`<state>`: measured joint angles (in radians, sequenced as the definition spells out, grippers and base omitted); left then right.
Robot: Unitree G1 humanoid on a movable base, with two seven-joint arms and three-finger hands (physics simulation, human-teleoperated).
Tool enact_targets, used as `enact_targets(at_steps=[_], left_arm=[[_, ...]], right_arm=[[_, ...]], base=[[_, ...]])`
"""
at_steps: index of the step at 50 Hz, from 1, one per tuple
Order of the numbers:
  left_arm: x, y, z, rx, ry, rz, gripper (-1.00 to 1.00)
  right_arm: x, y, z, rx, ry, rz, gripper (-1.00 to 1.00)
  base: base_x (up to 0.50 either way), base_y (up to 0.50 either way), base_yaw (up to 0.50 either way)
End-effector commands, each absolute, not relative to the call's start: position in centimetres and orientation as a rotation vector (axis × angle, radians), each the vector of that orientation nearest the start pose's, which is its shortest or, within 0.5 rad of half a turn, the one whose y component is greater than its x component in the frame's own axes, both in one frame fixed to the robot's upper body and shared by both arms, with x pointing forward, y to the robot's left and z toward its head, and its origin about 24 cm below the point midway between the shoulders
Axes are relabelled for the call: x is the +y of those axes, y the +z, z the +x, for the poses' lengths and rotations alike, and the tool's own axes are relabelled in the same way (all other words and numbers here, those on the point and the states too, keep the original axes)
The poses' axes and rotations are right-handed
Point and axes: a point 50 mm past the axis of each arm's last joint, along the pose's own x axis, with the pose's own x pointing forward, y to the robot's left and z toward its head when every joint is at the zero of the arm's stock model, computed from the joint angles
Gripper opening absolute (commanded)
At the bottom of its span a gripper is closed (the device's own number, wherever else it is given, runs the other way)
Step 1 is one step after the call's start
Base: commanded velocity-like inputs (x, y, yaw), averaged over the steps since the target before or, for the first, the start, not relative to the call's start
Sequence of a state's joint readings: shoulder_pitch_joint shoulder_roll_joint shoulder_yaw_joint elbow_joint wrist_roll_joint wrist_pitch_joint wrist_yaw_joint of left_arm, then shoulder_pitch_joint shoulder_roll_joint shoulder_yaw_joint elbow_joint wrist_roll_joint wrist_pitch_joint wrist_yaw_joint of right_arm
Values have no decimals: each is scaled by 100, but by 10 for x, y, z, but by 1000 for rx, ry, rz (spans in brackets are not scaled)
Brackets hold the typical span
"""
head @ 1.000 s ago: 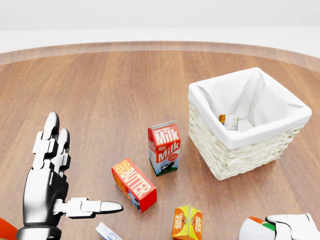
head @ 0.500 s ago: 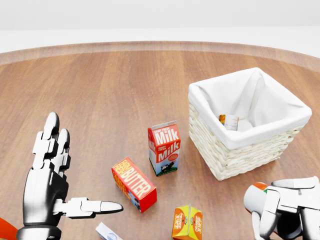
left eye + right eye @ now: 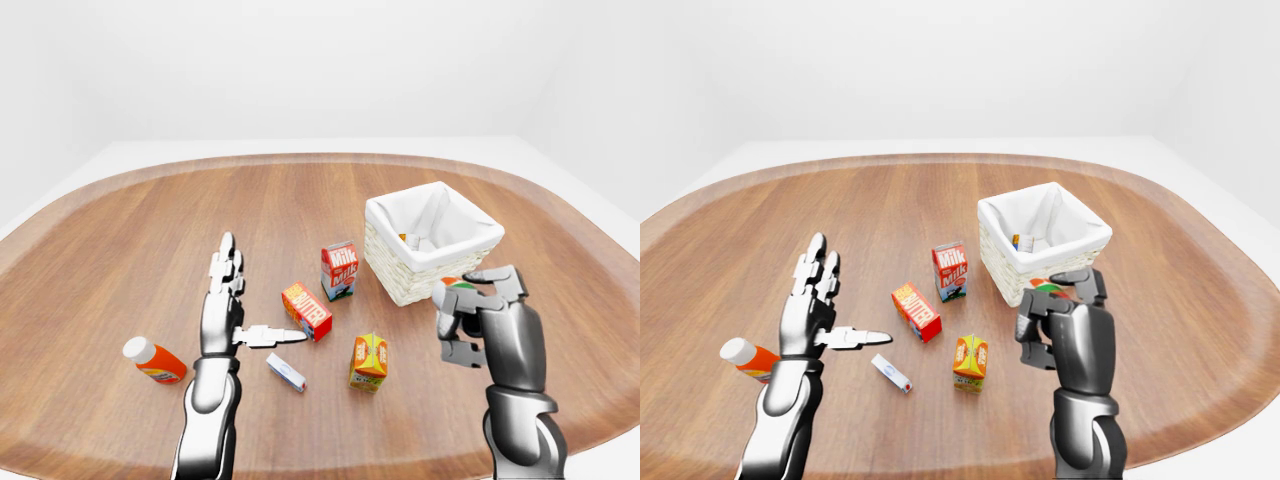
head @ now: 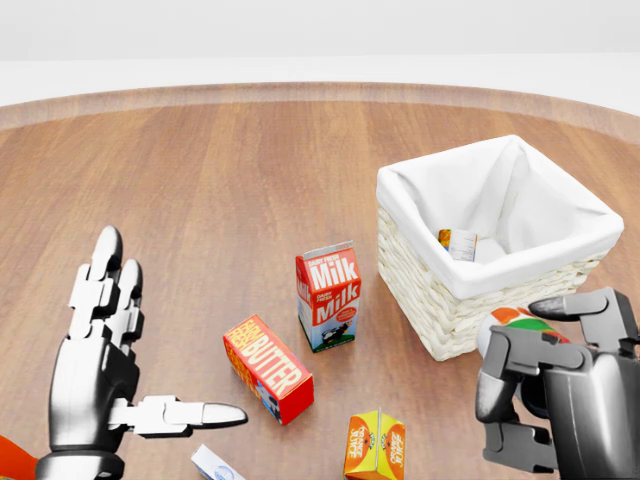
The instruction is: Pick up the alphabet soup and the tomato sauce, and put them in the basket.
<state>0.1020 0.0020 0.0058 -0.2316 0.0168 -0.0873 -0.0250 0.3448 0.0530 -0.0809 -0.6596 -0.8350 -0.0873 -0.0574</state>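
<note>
1. Standing on the wooden desk: milk carton reading "Milk", butter box reading "BUTTER", and orange juice carton, all left of the white-lined wicker basket.
2. Right hand is clamped on a can with a white, orange and green top, held beside the basket's lower wall; label unreadable.
3. Left hand is spread flat, fingers apart, empty.
4. Basket holds a small labelled item.
5. Left-eye view shows whole the orange bottle and small white box.
</note>
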Motion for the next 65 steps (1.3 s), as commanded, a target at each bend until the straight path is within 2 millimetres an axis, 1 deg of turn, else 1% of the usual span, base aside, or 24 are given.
enact_targets(at_steps=[1,7,11,13,24,25,29,33,41,48,58,65], left_arm=[[156,81,232,-224,9,22,100],[157,81,233,-223,11,21,100],[156,81,232,-223,10,21,100],[156,79,233,-216,10,21,100],[156,80,233,-218,6,22,100],[155,82,232,-229,6,22,100],[156,79,232,-216,4,21,100],[155,80,232,-218,3,22,100],[155,79,231,-217,1,22,100],[155,81,231,-222,-1,21,100],[156,81,230,-224,-2,19,100],[155,80,231,-221,-2,19,100]], right_arm=[[-159,138,183,-468,-371,-1026,-100],[-153,138,185,-507,-386,-1106,-100],[-151,138,184,-523,-436,-1183,-100],[-151,141,184,-533,-464,-1216,-100],[-148,146,194,-548,-519,-1309,-100],[-148,146,196,-548,-524,-1312,-100],[-147,146,199,-549,-538,-1328,-100],[-146,145,204,-548,-550,-1363,-100],[-140,153,217,-557,-540,-1373,-100],[-138,161,235,-566,-522,-1375,-100],[-138,175,248,-575,-519,-1401,-100],[-142,183,264,-563,-513,-1429,-100]], base=[[0,0,0],[0,0,0],[0,0,0],[0,0,0],[0,0,0],[0,0,0],[0,0,0],[0,0,0],[0,0,0],[0,0,0],[0,0,0],[0,0,0]])
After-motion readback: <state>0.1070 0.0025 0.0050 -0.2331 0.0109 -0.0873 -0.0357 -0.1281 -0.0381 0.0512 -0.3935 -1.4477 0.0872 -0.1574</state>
